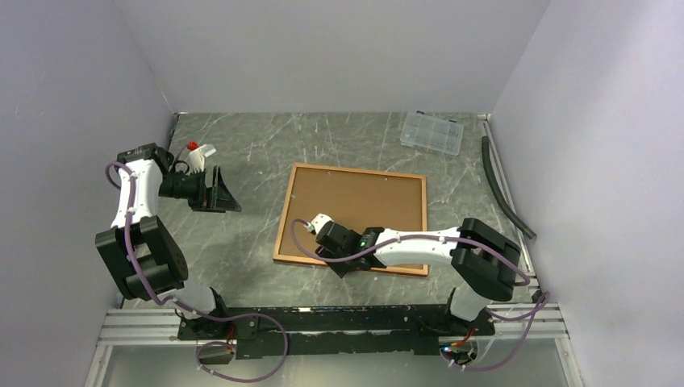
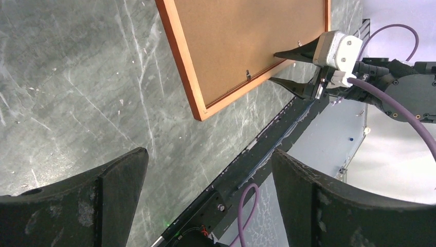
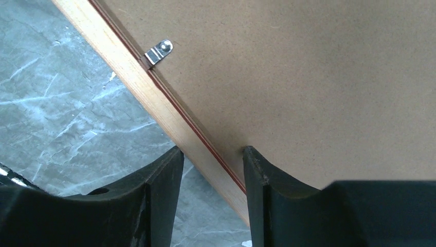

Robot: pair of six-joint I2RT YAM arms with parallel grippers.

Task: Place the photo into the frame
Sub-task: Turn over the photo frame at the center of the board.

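Note:
The frame (image 1: pixel 284 219) lies face down mid-table, its tan border around a brown backing board (image 1: pixel 355 205). The photo is not visible in any view. My right gripper (image 1: pixel 335 264) is down at the frame's near edge. In the right wrist view my right gripper (image 3: pixel 212 154) is open, its jaws straddling the border (image 3: pixel 154 98): one finger on the board, the other just off the edge over the table. It shows the same way in the left wrist view (image 2: pixel 275 67). My left gripper (image 1: pixel 224 193) is open and empty, held above the table left of the frame (image 2: pixel 185 67).
A clear compartment box (image 1: pixel 433 132) sits at the back right. A black hose (image 1: pixel 504 189) runs along the right wall. The small white and red thing at the back left is part of my left arm. A metal clip (image 3: pixel 158 51) sits on the frame's back.

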